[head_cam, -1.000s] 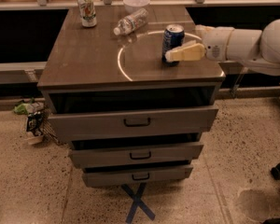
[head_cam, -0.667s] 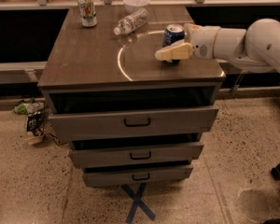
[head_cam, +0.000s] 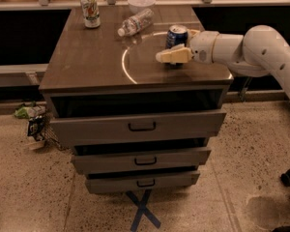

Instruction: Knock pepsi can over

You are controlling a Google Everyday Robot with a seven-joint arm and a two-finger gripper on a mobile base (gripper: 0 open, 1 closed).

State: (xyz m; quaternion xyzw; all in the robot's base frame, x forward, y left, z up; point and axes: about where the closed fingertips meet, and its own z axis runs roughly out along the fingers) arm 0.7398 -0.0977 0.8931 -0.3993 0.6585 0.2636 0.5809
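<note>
The pepsi can (head_cam: 176, 35), dark blue with a silver top, stands on the right part of the brown cabinet top (head_cam: 92, 62), upright. My gripper (head_cam: 170, 56) reaches in from the right on a white arm. Its cream-coloured fingers (head_cam: 174, 56) point left, one in front of the can and one behind it, touching or nearly touching it. The can's base shows just below the front finger.
A white and green can (head_cam: 90, 10) stands at the far left corner. A clear plastic bottle (head_cam: 135, 22) lies on its side at the back middle, next to a white bowl (head_cam: 140, 3). Three drawers (head_cam: 140, 126) stand partly open below. Litter (head_cam: 33, 120) lies on the floor at left.
My gripper has moved left around the pepsi can. The can has shifted slightly left and still stands upright.
</note>
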